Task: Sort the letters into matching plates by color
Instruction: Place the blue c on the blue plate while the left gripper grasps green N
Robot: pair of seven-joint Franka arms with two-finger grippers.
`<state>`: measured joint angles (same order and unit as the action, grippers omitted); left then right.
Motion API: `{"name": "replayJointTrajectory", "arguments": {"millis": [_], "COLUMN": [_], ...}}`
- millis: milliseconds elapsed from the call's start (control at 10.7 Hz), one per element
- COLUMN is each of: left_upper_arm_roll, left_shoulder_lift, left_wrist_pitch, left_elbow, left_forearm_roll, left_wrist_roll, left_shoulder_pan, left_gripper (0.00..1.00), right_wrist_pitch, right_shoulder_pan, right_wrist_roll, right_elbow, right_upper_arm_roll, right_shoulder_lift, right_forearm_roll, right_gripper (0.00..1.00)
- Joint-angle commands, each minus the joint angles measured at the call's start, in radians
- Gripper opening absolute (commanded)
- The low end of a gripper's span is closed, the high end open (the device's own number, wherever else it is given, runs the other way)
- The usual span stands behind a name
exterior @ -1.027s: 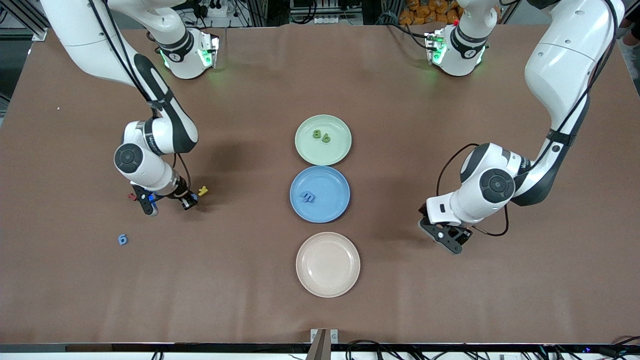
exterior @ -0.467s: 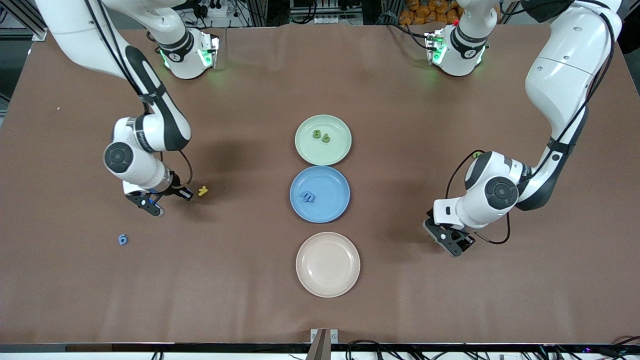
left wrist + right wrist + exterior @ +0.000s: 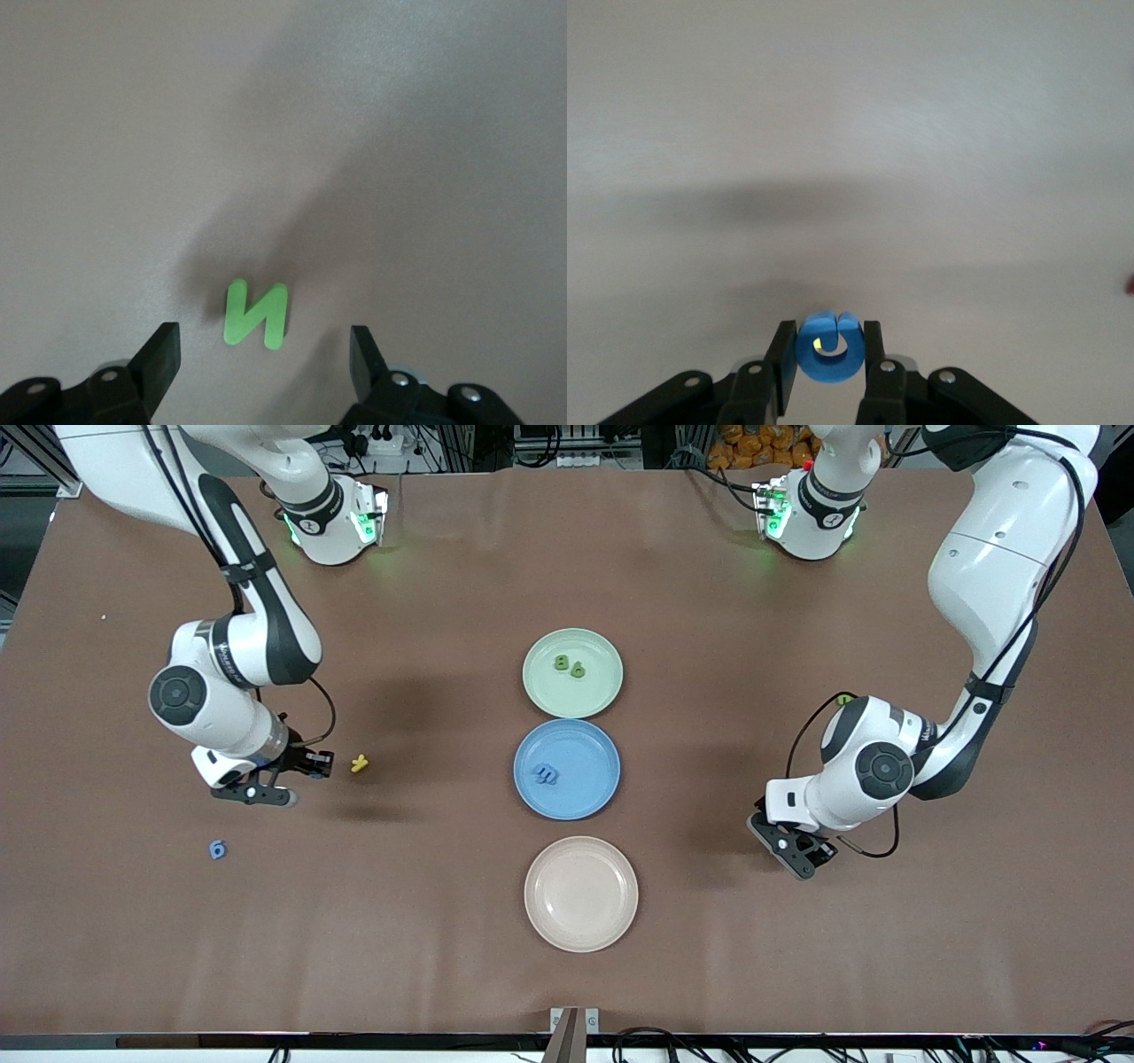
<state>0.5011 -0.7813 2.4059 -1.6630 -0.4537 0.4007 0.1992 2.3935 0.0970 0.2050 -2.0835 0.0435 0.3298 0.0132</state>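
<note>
A small blue letter piece, round with a slit like a C, is clamped between the closed fingers of the right gripper, which is held over bare brown table toward the right arm's end, near a yellow letter piece lying on the surface. A blue digit 6 is seen lying nearer to the front camera than that gripper, apart from everything else. The left gripper is held low over the table toward the left arm's end, its fingers spread wide on either side of a green letter N, which lies flat on the table between them and is touched by neither. Three plates are lined up down the middle of the table: the pale green plate farthest from the front camera, with two green pieces side by side in it; the blue plate just beside it, with a cluster of blue pieces in it; and the cream-beige plate nearest the front camera, with nothing seen in it.
</note>
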Motion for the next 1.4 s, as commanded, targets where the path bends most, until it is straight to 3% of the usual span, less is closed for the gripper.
{"name": "replayJointTrajectory", "arguments": {"millis": [0, 560, 840, 1027, 1214, 1307], "left_upper_arm_roll": [-0.027, -0.036, -0.038, -0.039, -0.039, -0.039], "left_shoulder_lift": [-0.022, -0.038, -0.039, -0.038, -0.035, -0.03], "left_wrist_pitch": [0.042, 0.047, 0.047, 0.047, 0.047, 0.047], "left_elbow": [-0.001, 0.008, 0.014, 0.014, 0.014, 0.014], "left_forearm_roll": [-0.03, -0.025, -0.025, -0.025, -0.029, -0.034], "left_wrist_roll": [0.01, 0.01, 0.009, 0.006, 0.006, 0.004], "left_shoulder_pan": [-0.007, -0.021, -0.035, -0.037, -0.037, -0.037], "left_gripper": [0.83, 0.69, 0.57, 0.38, 0.05, 0.0], "right_wrist_pitch": [-0.014, -0.033, -0.034, -0.033, -0.033, -0.027], "right_shoulder_pan": [0.059, 0.324, 0.412, 0.452, 0.477, 0.487], "right_wrist_roll": [-0.111, -0.141, -0.134, -0.134, -0.13, -0.13], "right_elbow": [0.074, 0.308, 0.419, 0.448, 0.489, 0.493], "right_upper_arm_roll": [0.05, 0.05, 0.05, 0.05, 0.05, 0.05], "right_shoulder_lift": [0.023, 0.167, 0.259, 0.3, 0.342, 0.35], "right_forearm_roll": [-0.021, -0.016, -0.013, -0.021, -0.019, -0.019], "right_gripper": [0.08, 0.08, 0.09, 0.09, 0.12, 0.12]}}
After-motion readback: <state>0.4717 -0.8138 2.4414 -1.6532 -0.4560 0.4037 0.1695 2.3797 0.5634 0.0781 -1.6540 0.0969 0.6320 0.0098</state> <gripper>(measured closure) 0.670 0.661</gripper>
